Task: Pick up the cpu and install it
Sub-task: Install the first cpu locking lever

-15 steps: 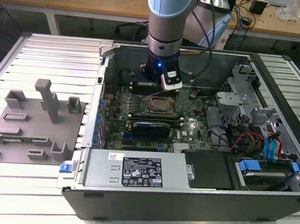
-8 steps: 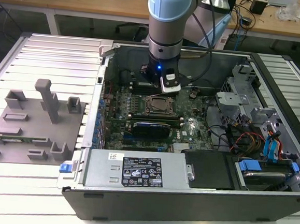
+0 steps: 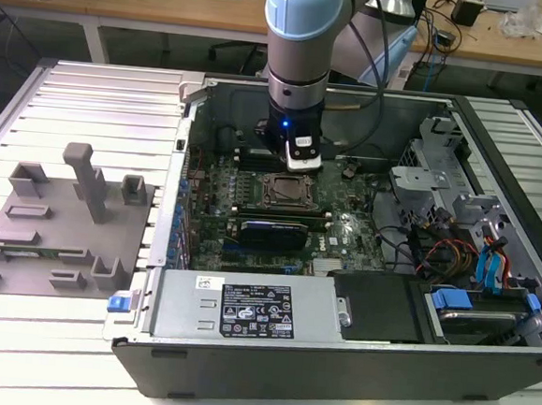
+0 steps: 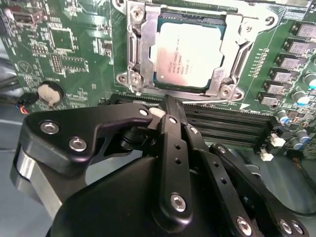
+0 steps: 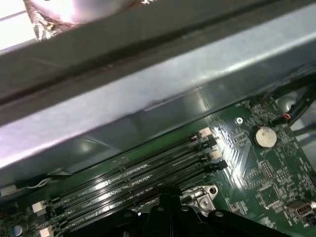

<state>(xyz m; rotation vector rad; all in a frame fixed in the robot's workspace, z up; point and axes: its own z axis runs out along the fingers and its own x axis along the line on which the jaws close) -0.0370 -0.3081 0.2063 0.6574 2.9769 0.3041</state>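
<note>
Cpu (image 4: pixel 190 54): seated flat in socket (image 4: pixel 139 49) on motherboard (image 4: pixel 74 49), mid-case.
Gripper (image 4: pixel 168 101): claw closed and empty, tips just beyond the socket's far edge, over memory slots (image 4: pixel 232 126).
Grey fixture (image 3: pixel 62 233): well left, outside case (image 3: pixel 334 358).

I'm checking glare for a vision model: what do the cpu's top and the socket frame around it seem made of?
The cpu: apparently satin silvery metal, showing a soft pale sheen. The socket frame: seemingly bare steel, shinier, with bright glints and screw heads at its corners.
</note>
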